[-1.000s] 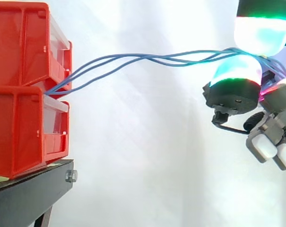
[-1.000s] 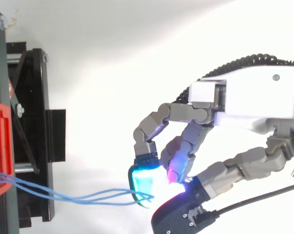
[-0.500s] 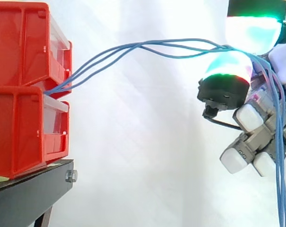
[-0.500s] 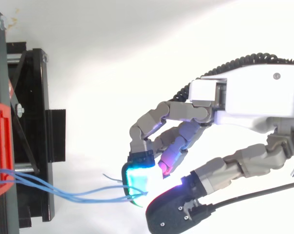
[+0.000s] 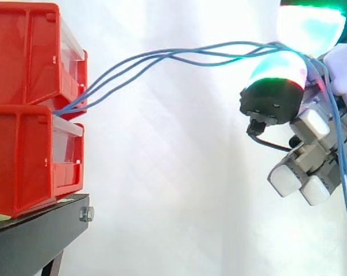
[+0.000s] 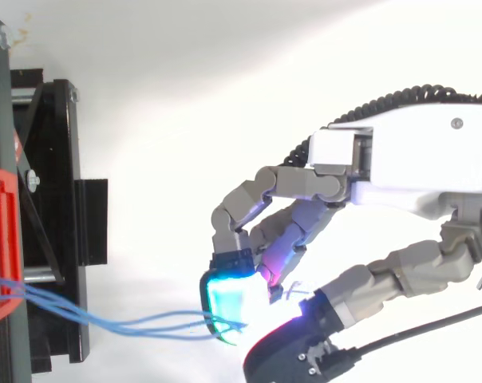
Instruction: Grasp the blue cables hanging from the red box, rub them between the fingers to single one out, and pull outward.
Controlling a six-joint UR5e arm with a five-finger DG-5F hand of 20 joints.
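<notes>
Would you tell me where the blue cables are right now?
In the side view the blue cables run from between the stacked red bins on the left, arching rightward into the glowing fingertips of the hand, which pinch them.

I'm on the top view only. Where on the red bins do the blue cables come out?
Observer: In the side view the blue cables come out where the upper red bin sits on the lower red bin, at the front.
Operator: Are they tight?
Observer: No. They climb in a slack arc to the robot hand, whose glowing pads pinch them at about the height of the upper bin's middle.
Operator: And past the pinch?
Observer: The cables trail down across the hand's folded fingers toward the bottom right corner.
</notes>
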